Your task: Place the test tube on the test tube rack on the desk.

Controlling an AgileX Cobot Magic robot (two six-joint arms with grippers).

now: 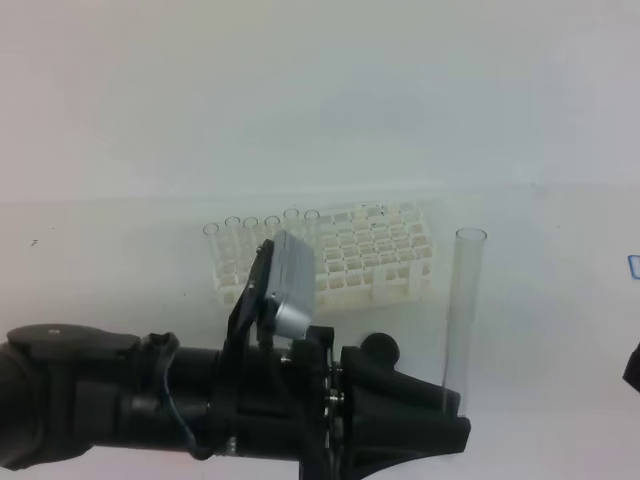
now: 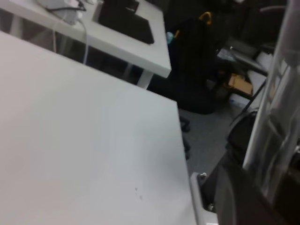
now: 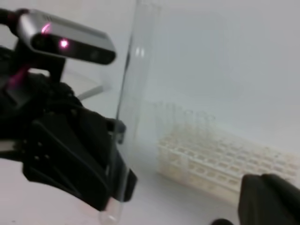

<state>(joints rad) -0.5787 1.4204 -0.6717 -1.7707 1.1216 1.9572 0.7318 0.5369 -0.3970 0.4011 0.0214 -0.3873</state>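
Observation:
The test tube (image 1: 462, 310) stands upright, open rim up, with my left gripper (image 1: 448, 412) shut on its lower end. It hangs to the right of the white test tube rack (image 1: 345, 262) and nearer the front, apart from it. In the right wrist view the test tube (image 3: 132, 98) rises from the black left gripper (image 3: 112, 190), with the rack (image 3: 225, 161) behind it. The left wrist view shows the tube (image 2: 276, 108) close up over the white desk (image 2: 79, 140). Only a dark part of my right gripper (image 3: 272, 199) shows, shut and empty.
Several clear tubes (image 1: 258, 232) stand in the rack's back left holes. My bulky black left arm (image 1: 120, 400) fills the front left. A dark piece of the right arm (image 1: 632, 370) and a small blue thing (image 1: 634, 265) sit at the right edge.

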